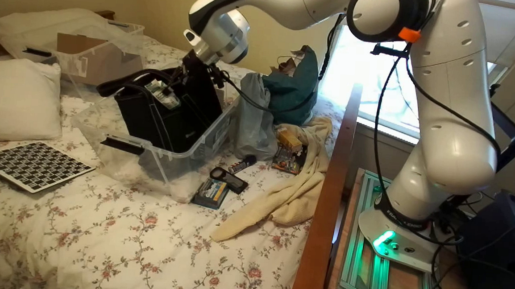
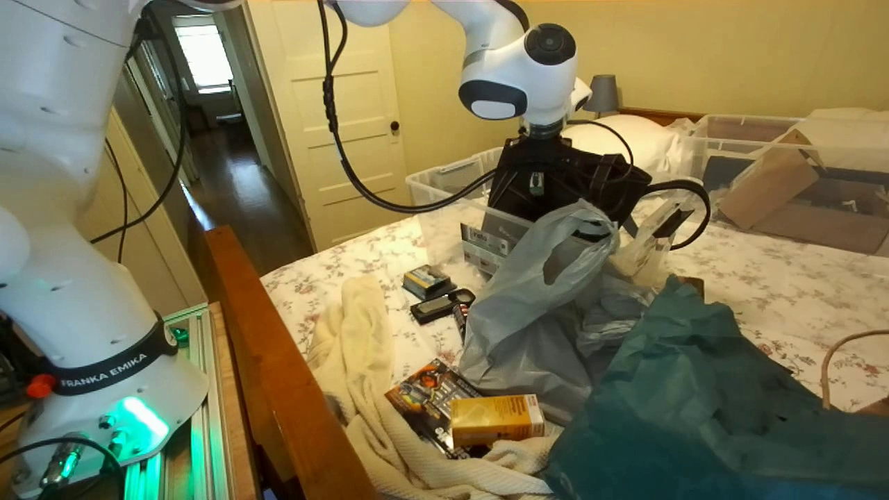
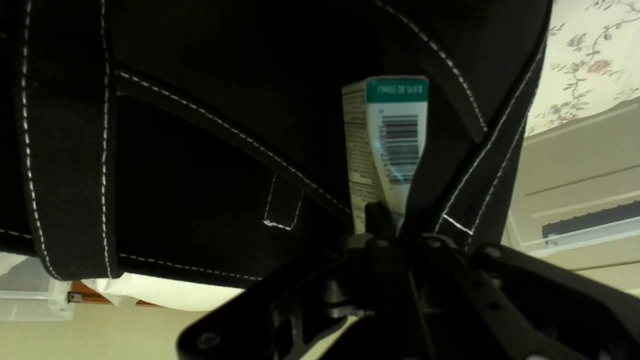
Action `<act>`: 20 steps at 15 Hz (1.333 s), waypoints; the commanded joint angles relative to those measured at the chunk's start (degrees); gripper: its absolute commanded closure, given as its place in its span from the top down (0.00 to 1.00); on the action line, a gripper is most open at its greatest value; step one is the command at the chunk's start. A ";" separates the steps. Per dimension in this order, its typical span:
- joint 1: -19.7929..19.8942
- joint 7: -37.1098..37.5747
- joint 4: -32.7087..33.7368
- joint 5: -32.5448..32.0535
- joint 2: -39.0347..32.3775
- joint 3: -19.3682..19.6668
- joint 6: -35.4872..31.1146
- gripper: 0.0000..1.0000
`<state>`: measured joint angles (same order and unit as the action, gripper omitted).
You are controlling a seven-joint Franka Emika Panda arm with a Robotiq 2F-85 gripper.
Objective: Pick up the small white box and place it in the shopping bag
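The small white box (image 3: 400, 135) has a green end band and a barcode, and its near end is pinched inward. My gripper (image 3: 400, 220) is shut on that end in the wrist view. Black fabric of the shopping bag (image 3: 190, 200), with white stitching and straps, surrounds the box there. An exterior view has the white box (image 1: 165, 95) at the top of the black shopping bag (image 1: 145, 119), by its loop handles. How deep the box sits cannot be told. The bag (image 2: 507, 184) stands tall in an exterior view, where the fingers are hidden.
A clear bin (image 1: 172, 155) holds the bag on the bed. Beside it stand a grey plastic bag (image 1: 256, 122) and a teal bag (image 1: 289, 97). A yellow box (image 1: 289, 139), a cream blanket (image 1: 290, 195) and a checkered board (image 1: 35, 166) lie around. A wooden rail (image 1: 325, 211) edges the bed.
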<state>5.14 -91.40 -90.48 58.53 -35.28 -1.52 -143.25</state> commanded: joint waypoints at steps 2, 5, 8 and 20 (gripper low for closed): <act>1.24 4.84 4.98 -6.23 -3.76 -0.86 3.62 0.01; 1.17 7.92 6.97 -9.63 -5.15 -0.83 3.63 0.04; 1.38 10.81 9.16 -12.58 -6.66 -1.45 3.34 0.24; 2.75 18.00 13.83 -19.60 -10.59 -4.64 -4.02 1.00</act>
<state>6.96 -76.05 -79.25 41.71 -43.86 -4.37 -144.50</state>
